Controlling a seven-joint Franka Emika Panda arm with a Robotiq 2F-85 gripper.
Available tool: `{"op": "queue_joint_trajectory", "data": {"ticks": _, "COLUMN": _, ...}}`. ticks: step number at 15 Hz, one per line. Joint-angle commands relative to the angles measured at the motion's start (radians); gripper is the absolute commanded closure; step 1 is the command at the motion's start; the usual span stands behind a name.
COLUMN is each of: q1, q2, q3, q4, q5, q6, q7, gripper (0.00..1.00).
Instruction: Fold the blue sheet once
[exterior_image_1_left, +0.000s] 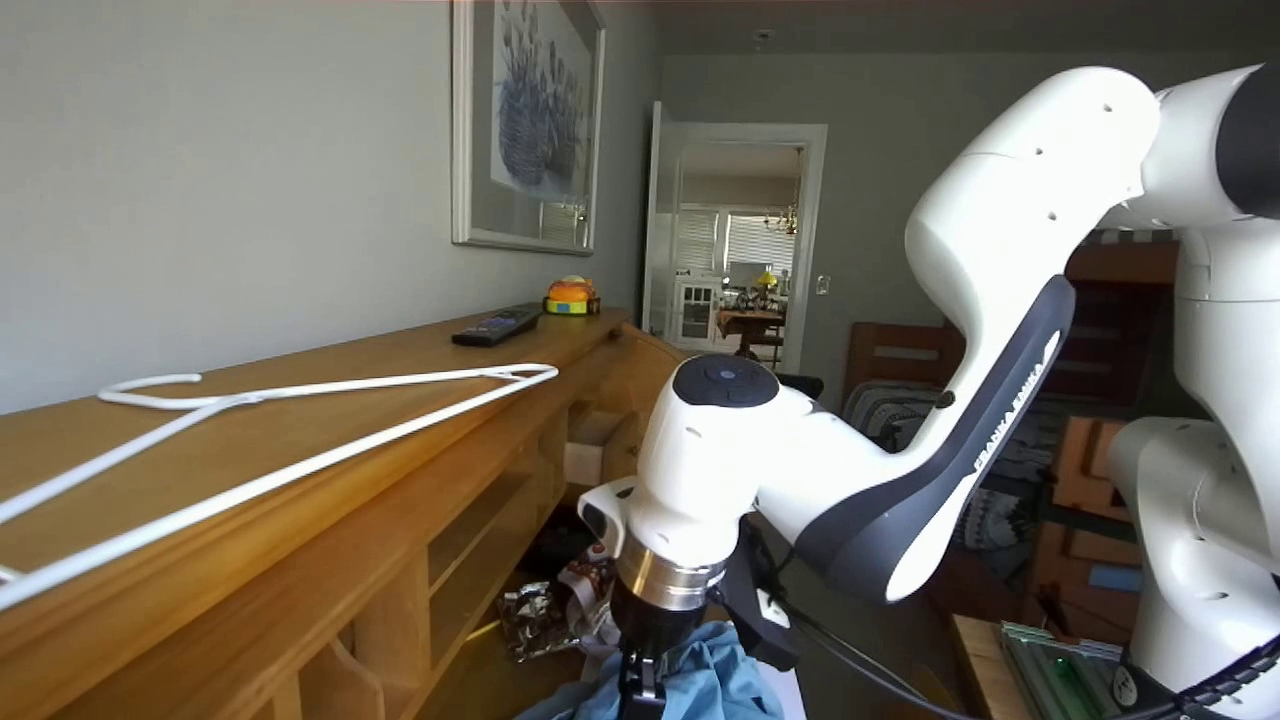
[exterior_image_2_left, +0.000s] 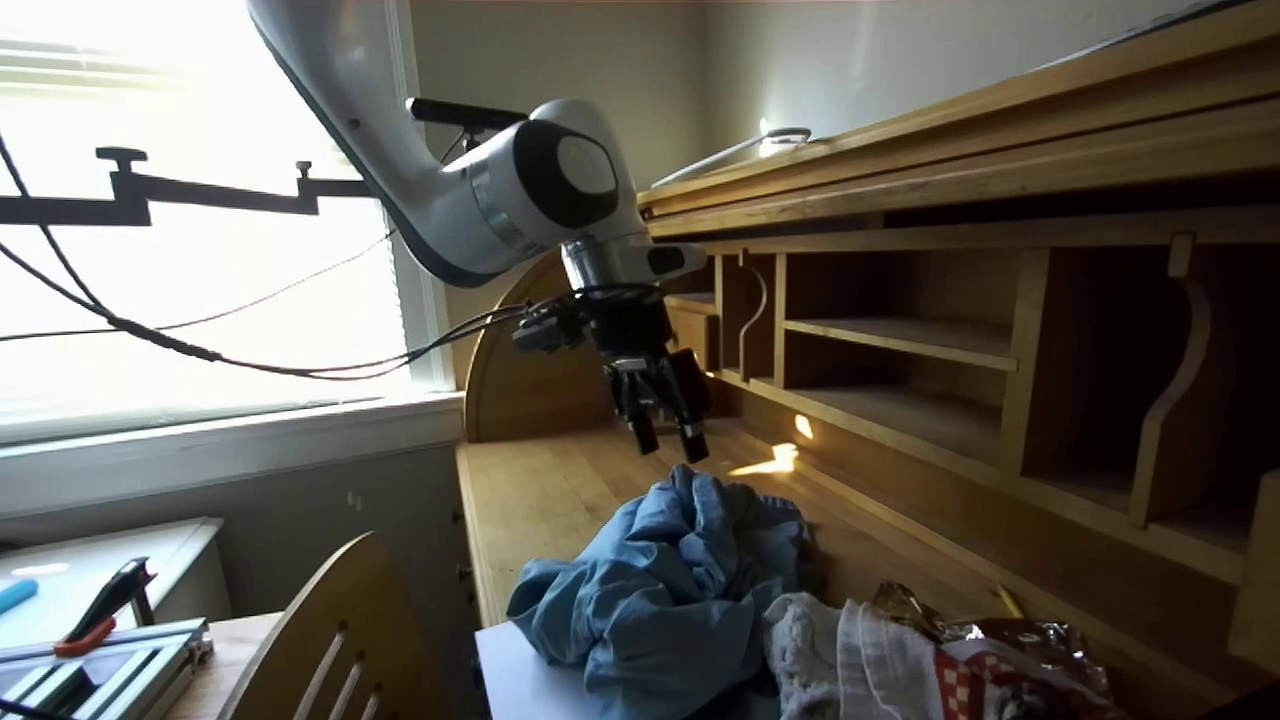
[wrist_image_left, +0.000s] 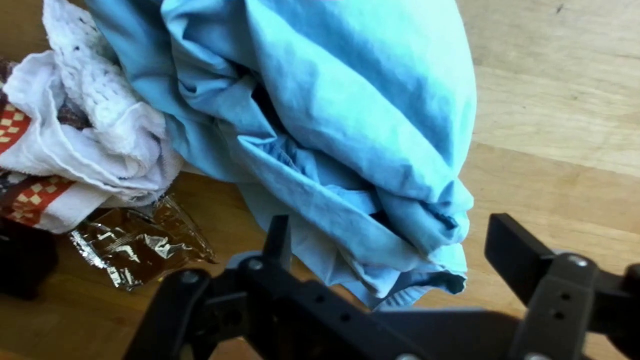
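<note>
Saw the sheet (exterior_image_2_left: 668, 590) heaped on the worktop (exterior_image_2_left: 535, 490) below the empty, wide-spread end effector (exterior_image_2_left: 669, 446), and feared a pinch through several layers, given such tangled creases, or a dragged-in white cloth (wrist_image_left: 115, 142), given its closeness.

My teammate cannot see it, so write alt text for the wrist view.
A blue sheet lies crumpled on a wooden desk, with an open, empty gripper reaching in from the bottom edge. At left are a white cloth and a shiny wrapper.
</note>
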Motion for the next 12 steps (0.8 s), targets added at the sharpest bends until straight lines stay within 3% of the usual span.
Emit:
{"op": "queue_joint_trajectory", "data": {"ticks": 1, "q1": 0.037, "q2": 0.035, "q3": -0.050, "q4": 0.021, "q5": -0.148, "q6": 0.058, "q7": 0.121, "gripper": 0.00}}
{"op": "queue_joint_trajectory", "data": {"ticks": 6, "q1": 0.031, "q2": 0.113, "q3": -0.072, "q4": 0.054, "q5": -0.241, "q6": 0.191, "q7": 0.204, "gripper": 0.00}}
{"op": "queue_joint_trajectory", "data": {"ticks": 12, "q1": 0.028, "q2": 0.214, "q3": -0.140, "q4": 0.101, "q5": -0.322, "q6": 0.352, "q7": 0.209, "gripper": 0.00}}
